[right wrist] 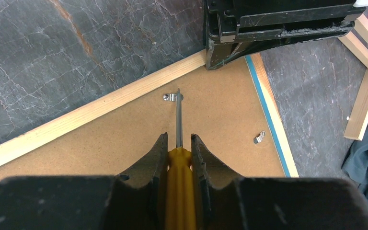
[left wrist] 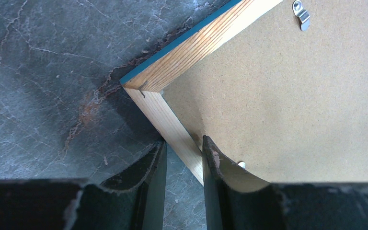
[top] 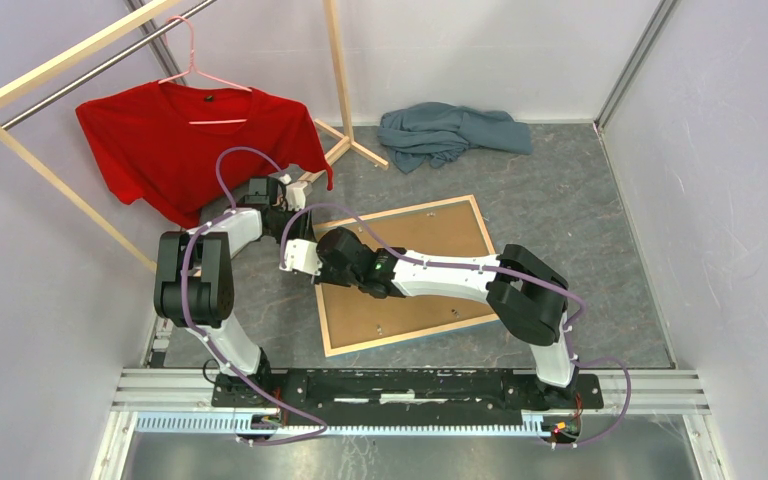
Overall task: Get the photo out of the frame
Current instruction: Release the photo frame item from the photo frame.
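The frame (top: 410, 335) lies face down on the floor, with its pale wood back edges and a strip of blue showing. The brown backing board (top: 430, 240) fills it, and the photo is hidden under it. My left gripper (left wrist: 183, 148) is shut on the frame's wooden rail (left wrist: 172, 129) near a corner. My right gripper (right wrist: 178, 139) is shut on a yellow-handled screwdriver (right wrist: 179, 177). Its metal tip touches a small metal clip (right wrist: 172, 97) at the board's edge. The left gripper also shows in the right wrist view (right wrist: 268, 24).
Another clip (right wrist: 259, 138) sits by the blue-edged rail, and one more (left wrist: 302, 13) shows in the left wrist view. A red T-shirt (top: 200, 140) hangs on a wooden clothes rack (top: 345, 140) at the back left. A grey-blue cloth (top: 450, 130) lies behind the frame.
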Controlling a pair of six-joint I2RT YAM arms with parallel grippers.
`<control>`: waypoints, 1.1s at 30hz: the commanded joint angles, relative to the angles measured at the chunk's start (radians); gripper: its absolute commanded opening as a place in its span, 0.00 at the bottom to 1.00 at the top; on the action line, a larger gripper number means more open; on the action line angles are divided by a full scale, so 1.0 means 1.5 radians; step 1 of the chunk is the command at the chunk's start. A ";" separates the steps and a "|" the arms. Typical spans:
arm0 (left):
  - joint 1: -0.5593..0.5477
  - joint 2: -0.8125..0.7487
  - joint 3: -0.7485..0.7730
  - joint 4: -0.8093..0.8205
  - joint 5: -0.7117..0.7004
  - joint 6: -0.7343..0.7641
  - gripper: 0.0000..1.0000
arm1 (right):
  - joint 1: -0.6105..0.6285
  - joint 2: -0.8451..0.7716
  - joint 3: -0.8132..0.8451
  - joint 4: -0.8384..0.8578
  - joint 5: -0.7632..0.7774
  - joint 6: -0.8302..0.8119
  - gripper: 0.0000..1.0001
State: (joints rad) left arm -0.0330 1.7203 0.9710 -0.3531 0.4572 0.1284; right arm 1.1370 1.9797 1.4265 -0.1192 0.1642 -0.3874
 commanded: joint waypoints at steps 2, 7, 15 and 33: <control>0.007 -0.022 -0.001 -0.006 0.042 0.010 0.35 | -0.001 -0.014 0.006 -0.023 -0.009 -0.010 0.00; 0.008 -0.021 0.000 -0.006 0.042 0.010 0.35 | 0.000 -0.014 0.008 -0.027 -0.008 -0.014 0.00; 0.010 -0.021 0.000 -0.006 0.038 0.009 0.35 | -0.001 -0.015 0.010 -0.032 0.003 -0.018 0.00; 0.012 -0.018 0.001 -0.005 0.038 0.008 0.34 | -0.001 -0.020 0.005 -0.046 0.001 -0.038 0.00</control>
State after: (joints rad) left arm -0.0227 1.7203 0.9707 -0.3580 0.4664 0.1280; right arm 1.1370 1.9778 1.4265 -0.1299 0.1581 -0.4294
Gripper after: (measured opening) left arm 0.363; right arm 0.236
